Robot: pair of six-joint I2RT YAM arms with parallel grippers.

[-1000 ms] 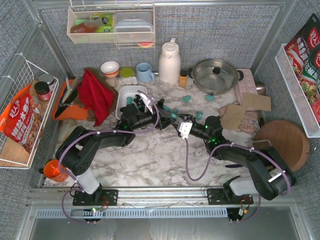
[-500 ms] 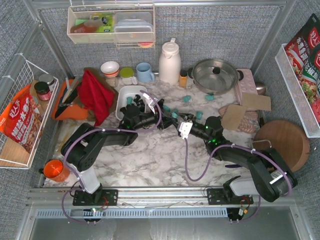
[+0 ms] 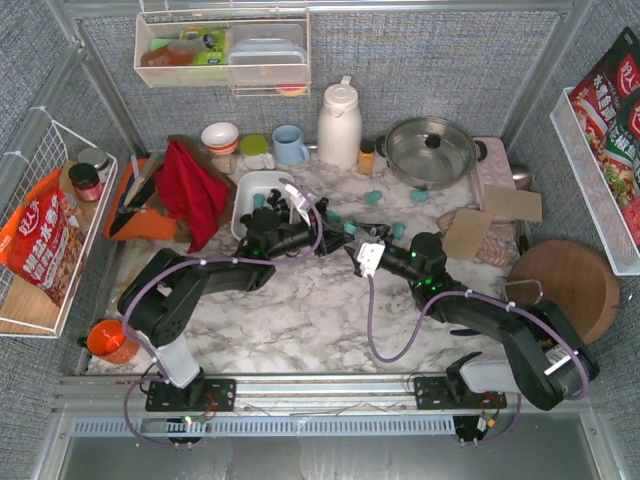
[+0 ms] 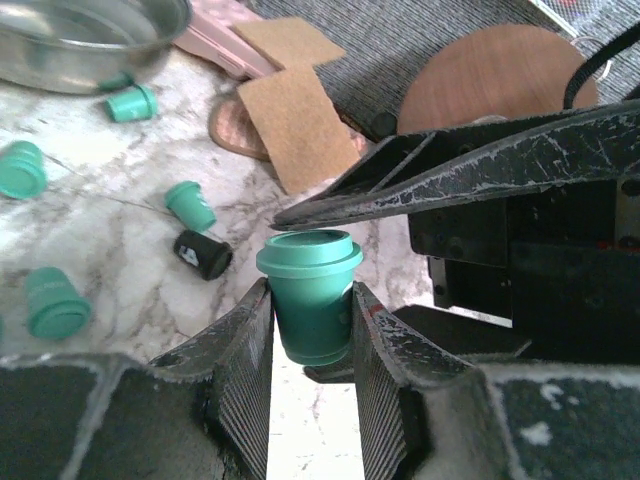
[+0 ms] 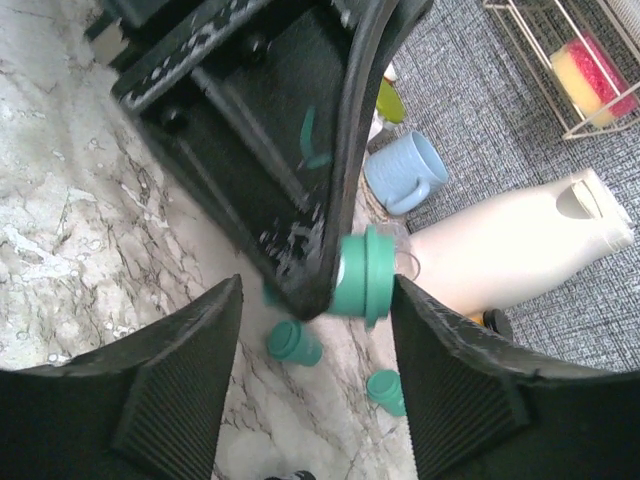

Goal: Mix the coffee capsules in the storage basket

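While you scan from the left edge of the table (image 3: pixel 300 320), log these items.

1. Red cloth (image 3: pixel 190 190): bunched at far left, touching the next item's left side.
2. Storage basket (image 3: pixel 245 186): white, shallow, just right of the cloth. Its front end is covered by the left arm. At least one teal pod shows inside it.
3. Left gripper (image 4: pixel 311 318): reaches right from over the basket toward mid-table. Its jaws pinch a teal capsule (image 4: pixel 310 270) by the sides, rim uppermost in the wrist view.
4. Right gripper (image 5: pixel 315 292): faces the left one tip to tip at mid-table. Its jaws are spread wide and hold nothing. One left finger and the pinched capsule sit just ahead of the gap.
5. Coffee capsules (image 4: pixel 55 300): loose on the marble outside the basket, between the grippers and the steel pan (image 3: pixel 430 150). Most are teal; one black capsule (image 4: pixel 203 254) lies on its side among them.
6. Cardboard pieces (image 3: pixel 470 232): right of the capsules, near the pan.
7. Round wooden board (image 3: pixel 565 285): far right, leaning off the table's edge.
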